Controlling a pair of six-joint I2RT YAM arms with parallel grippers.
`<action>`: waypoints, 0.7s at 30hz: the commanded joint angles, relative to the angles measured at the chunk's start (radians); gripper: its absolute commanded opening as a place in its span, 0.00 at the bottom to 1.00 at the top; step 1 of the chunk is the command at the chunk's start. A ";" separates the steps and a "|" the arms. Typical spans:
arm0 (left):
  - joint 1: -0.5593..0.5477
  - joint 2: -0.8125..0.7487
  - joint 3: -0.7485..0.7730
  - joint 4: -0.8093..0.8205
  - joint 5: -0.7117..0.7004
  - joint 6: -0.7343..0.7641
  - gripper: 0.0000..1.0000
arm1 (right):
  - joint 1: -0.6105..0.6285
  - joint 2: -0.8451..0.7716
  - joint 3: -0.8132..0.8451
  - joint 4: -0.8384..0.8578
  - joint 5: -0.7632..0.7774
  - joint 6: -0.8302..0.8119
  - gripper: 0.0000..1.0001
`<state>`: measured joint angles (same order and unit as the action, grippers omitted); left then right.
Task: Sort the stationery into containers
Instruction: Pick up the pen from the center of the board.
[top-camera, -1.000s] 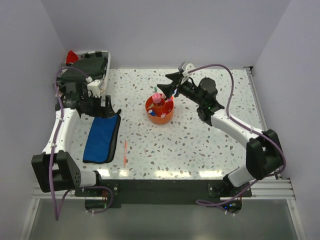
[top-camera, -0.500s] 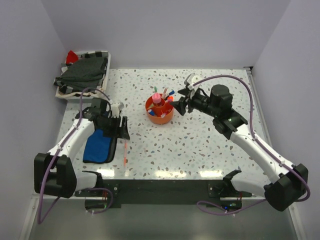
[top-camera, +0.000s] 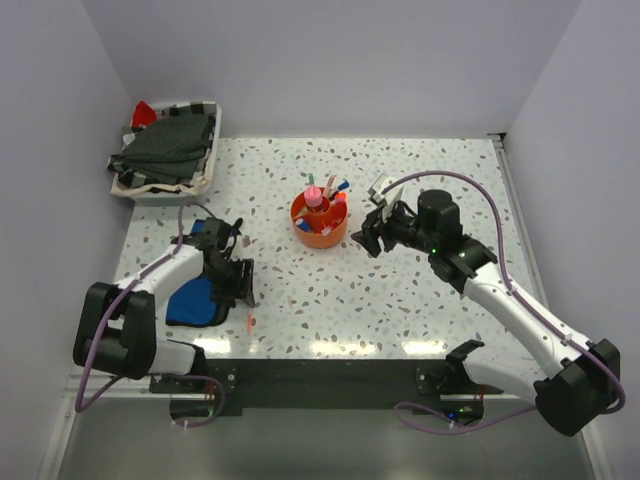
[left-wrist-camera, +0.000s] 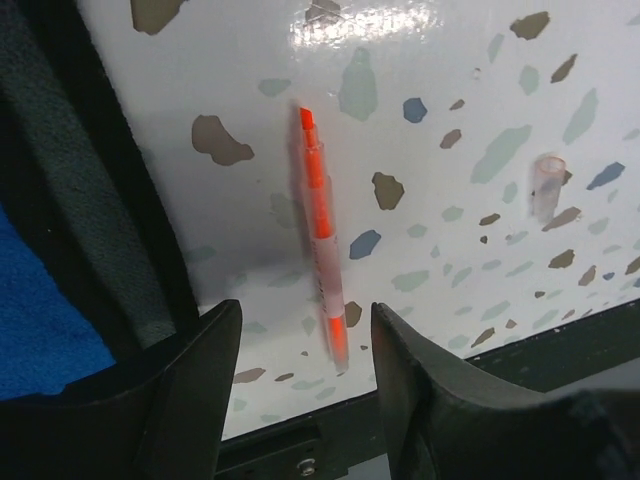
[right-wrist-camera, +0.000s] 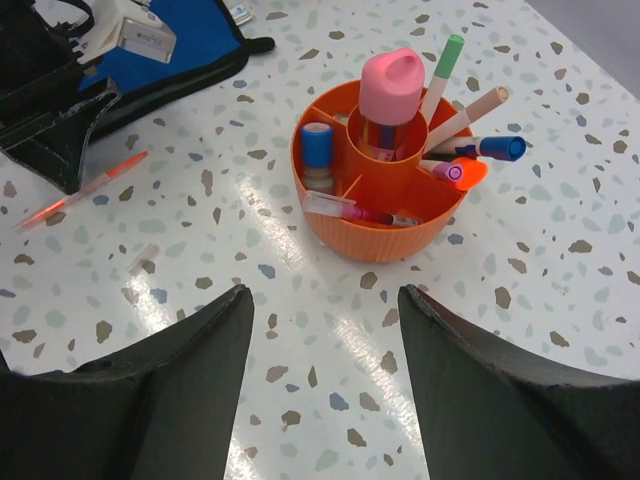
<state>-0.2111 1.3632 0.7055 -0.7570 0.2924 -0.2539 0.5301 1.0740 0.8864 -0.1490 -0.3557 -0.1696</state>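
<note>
Nearest the arm bases, an orange pen lies flat on the speckled table, close to its near edge and just beside the black edge of the blue pouch. The left gripper hangs right over this pen. Its fingers are parted to a middling gap with one on each side of the barrel, and they are not closed on it or on anything else. No print can be made out on the pen, whose lower end is blurred. A small pale translucent cap lies on the table a little way off, apart from both pen and pouch. The pouch lies flat, partly under the left arm. A white label block on that arm carries print too small to read.

Further in, the right gripper hovers above bare table just beside the orange organiser, with its jaws wide apart and empty.

The organiser stands upright near the middle of the table. A fat pink tube stands in its central cup. In the outer ring are a small blue cylinder, a clear pen lying across a front compartment, a green-capped pen, a tan marker, a blue-capped marker and an orange highlighter. None of them shows readable lettering.

At the far left corner sits a white tray heaped with dark cloth, with a red scrap behind it
</note>
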 joint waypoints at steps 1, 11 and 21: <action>-0.050 0.030 0.025 0.041 -0.087 -0.068 0.58 | 0.002 -0.011 -0.009 0.057 0.017 -0.002 0.63; -0.186 0.172 0.049 0.031 -0.193 -0.130 0.53 | 0.002 0.004 -0.063 0.143 0.024 -0.018 0.63; -0.336 0.356 0.110 0.031 -0.251 -0.154 0.37 | 0.002 -0.080 -0.129 0.144 0.020 -0.059 0.62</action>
<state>-0.4706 1.5959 0.8398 -0.8486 0.0086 -0.3611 0.5301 1.0573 0.7860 -0.0536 -0.3481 -0.1951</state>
